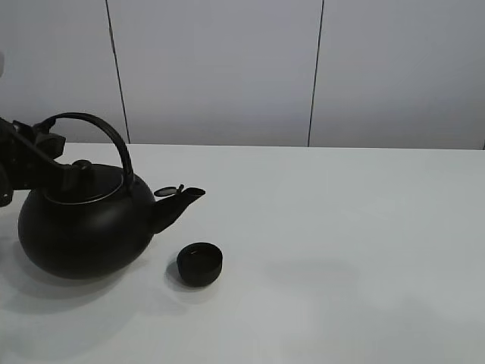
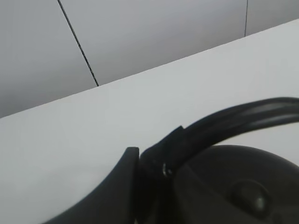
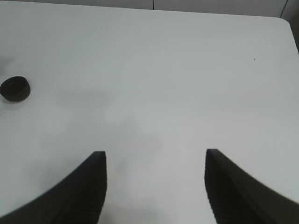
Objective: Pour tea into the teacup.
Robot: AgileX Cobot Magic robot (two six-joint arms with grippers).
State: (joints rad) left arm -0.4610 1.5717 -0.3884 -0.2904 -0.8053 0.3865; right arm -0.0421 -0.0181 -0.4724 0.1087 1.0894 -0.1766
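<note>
1. Teacup (image 1: 200, 263), small, black and handleless, stands upright on the white table (image 1: 341, 250) just below and in front of the kettle's spout (image 1: 184, 202), not touching it, as the high camera shows. The big black kettle (image 1: 79, 227) tilts a little toward the cup; the left arm reaches in from the left edge to its arched handle (image 1: 98, 129).
2. Left wrist view: the left end effector (image 2: 152, 170) is pinched on the kettle handle (image 2: 243, 116), above the lid knob (image 2: 254, 198).
3. Right wrist view: the right end effector (image 3: 155, 186) hangs over bare table (image 3: 177, 84), fingers (image 3: 91, 186) spread and holding nothing; the teacup (image 3: 15, 88) sits well apart.
</note>
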